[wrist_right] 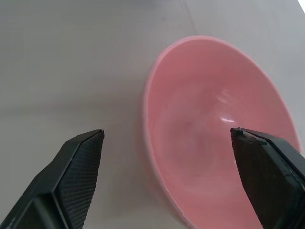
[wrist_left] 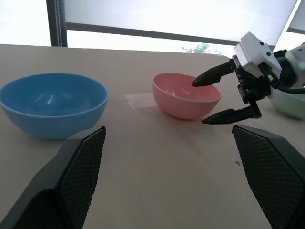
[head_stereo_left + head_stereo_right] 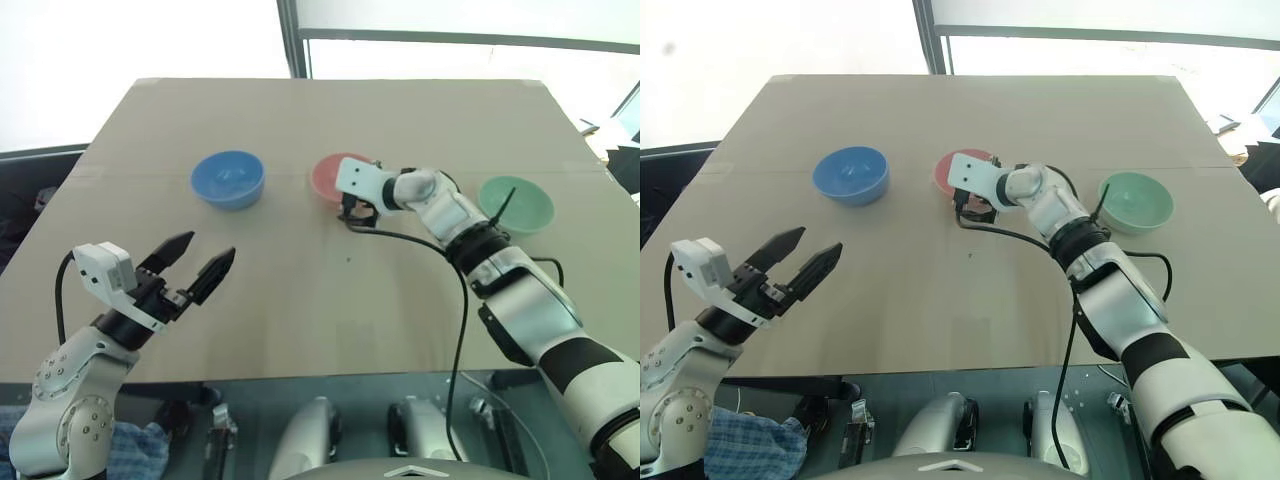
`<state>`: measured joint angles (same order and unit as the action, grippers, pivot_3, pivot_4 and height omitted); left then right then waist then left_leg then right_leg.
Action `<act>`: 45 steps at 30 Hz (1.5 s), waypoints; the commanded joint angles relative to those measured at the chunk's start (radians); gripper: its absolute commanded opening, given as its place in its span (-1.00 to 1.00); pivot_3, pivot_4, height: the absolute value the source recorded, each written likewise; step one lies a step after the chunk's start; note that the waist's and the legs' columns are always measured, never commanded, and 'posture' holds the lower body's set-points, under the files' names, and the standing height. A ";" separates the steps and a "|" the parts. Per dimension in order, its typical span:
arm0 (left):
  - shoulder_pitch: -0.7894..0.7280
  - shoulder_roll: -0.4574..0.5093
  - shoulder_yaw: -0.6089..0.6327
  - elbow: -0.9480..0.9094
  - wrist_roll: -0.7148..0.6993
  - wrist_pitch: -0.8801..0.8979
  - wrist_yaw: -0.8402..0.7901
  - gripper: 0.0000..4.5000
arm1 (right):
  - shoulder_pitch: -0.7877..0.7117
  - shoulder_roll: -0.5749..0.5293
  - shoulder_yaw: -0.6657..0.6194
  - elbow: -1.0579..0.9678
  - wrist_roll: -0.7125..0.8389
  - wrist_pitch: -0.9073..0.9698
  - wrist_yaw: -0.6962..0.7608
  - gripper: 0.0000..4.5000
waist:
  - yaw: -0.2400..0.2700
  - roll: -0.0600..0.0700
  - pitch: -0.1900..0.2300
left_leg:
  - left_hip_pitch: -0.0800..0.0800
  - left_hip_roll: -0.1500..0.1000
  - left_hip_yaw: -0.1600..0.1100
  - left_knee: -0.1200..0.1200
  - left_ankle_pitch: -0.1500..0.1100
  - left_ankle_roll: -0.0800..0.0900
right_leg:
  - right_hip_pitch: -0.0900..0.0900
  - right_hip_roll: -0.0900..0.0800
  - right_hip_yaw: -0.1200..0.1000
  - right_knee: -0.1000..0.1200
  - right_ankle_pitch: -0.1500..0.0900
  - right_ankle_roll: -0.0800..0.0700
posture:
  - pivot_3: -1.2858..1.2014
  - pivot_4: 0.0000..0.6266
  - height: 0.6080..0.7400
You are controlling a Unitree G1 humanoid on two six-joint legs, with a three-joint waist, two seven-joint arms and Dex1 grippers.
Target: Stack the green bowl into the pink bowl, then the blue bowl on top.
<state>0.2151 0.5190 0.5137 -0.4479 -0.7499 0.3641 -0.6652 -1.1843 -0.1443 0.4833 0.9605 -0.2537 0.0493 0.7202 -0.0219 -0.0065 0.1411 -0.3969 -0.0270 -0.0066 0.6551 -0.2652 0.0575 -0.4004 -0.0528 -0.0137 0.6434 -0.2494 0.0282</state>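
Note:
Three bowls stand in a row on the table. The blue bowl (image 3: pixel 228 178) is on the left, the pink bowl (image 3: pixel 324 176) in the middle and the green bowl (image 3: pixel 516 203) on the right, all upright and empty. My right gripper (image 2: pixel 198 103) is open at the pink bowl (image 1: pixel 209 133). One finger hangs over the bowl's inside and the other stands outside its near wall, so the rim lies between them. My left gripper (image 3: pixel 211 245) is open and holds nothing. It hovers near the table's front left, pointing toward the pink bowl.
The tan table (image 3: pixel 300 310) ends in a front edge just below both arms. A black cable (image 3: pixel 455 290) loops from the right wrist over the table. A dark window post (image 3: pixel 292 40) rises behind the far edge.

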 commanded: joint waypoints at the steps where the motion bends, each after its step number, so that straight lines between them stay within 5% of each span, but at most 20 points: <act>1: 0.023 0.001 0.048 -0.055 -0.022 -0.023 0.012 1.00 | -0.062 0.030 0.002 0.070 -0.042 -0.061 -0.017 0.74 | -0.003 0.000 0.000 | 0.000 0.000 0.000 0.000 0.000 0.000 | 0.000 0.000 0.000 0.000 0.000 0.000 | 0.03 -0.52 1.00; 10: 0.043 -0.005 0.048 -0.073 -0.022 -0.025 0.030 1.00 | -0.082 0.061 -0.012 0.130 -0.069 -0.110 -0.004 -0.91 | -0.020 0.000 0.000 | 0.000 0.000 0.000 -0.002 0.001 -0.002 | -0.002 0.000 0.000 0.000 0.000 0.000 | 0.03 -0.52 1.00; 11: 0.043 -0.005 0.047 -0.074 -0.022 -0.025 0.031 1.00 | -0.082 0.062 -0.013 0.131 -0.070 -0.112 -0.003 -0.98 | -0.020 0.000 0.000 | 0.000 0.000 0.000 -0.002 0.001 -0.002 | -0.002 0.000 0.000 0.000 0.000 0.000 | 0.03 -0.52 1.00; 21: 0.010 0.000 0.015 -0.060 -0.014 -0.016 0.034 1.00 | -0.035 0.023 -0.010 -0.008 -0.069 -0.125 0.108 -0.98 | -0.020 0.000 0.000 | 0.000 0.000 0.000 -0.003 0.001 -0.002 | -0.002 0.000 0.000 0.001 0.000 0.000 | 0.03 -0.52 1.00; 26: -0.017 0.011 -0.010 -0.036 -0.009 -0.015 0.012 1.00 | 0.174 -0.118 0.018 -0.524 -0.011 0.041 0.376 -0.98 | -0.010 0.000 0.000 | -0.001 0.000 0.000 -0.003 0.001 -0.002 | -0.002 0.000 0.000 0.000 0.000 0.000 | 0.03 -0.52 1.00; 31: -0.048 0.025 -0.048 -0.016 -0.005 -0.015 -0.031 1.00 | 0.340 -0.237 0.034 -0.933 -0.004 0.231 0.496 -0.98 | -0.007 0.000 0.000 | -0.002 0.000 -0.001 -0.003 0.001 -0.001 | -0.002 -0.001 0.000 0.000 0.000 0.000 | 0.03 -0.52 1.00; 38: -0.068 0.070 -0.075 0.007 -0.026 0.006 -0.122 1.00 | 0.408 -0.276 0.055 -1.092 -0.010 0.364 0.503 -0.98 | -0.011 -0.001 0.000 | 0.000 0.001 -0.001 -0.003 0.001 -0.002 | -0.002 0.000 0.000 0.001 0.000 -0.001 | 0.03 -0.52 1.00; 41: -0.069 0.094 -0.074 0.010 -0.035 0.015 -0.154 1.00 | 0.412 -0.276 0.060 -1.101 -0.014 0.374 0.489 -0.60 | -0.011 -0.001 0.000 | 0.000 0.001 -0.001 -0.003 0.001 -0.002 | -0.002 0.000 0.000 0.000 0.000 -0.001 | 0.03 -0.52 1.00; 45: -0.073 0.108 -0.069 0.021 -0.041 0.021 -0.167 1.00 | 0.418 -0.263 0.048 -1.106 -0.010 0.395 0.446 0.13 | -0.010 -0.001 0.000 | 0.000 0.001 0.000 -0.003 0.001 -0.002 | -0.002 -0.001 0.000 0.000 0.000 -0.001 | 0.03 -0.52 1.00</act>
<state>0.1510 0.6130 0.4256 -0.4189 -0.7729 0.3873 -0.8212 -0.7658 -0.4156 0.5498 -0.1030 -0.2673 0.4348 1.1937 -0.0321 -0.0072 0.1407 -0.3975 -0.0261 -0.0072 0.6519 -0.2639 0.0553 -0.4024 -0.0534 -0.0136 0.6429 -0.2489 0.0270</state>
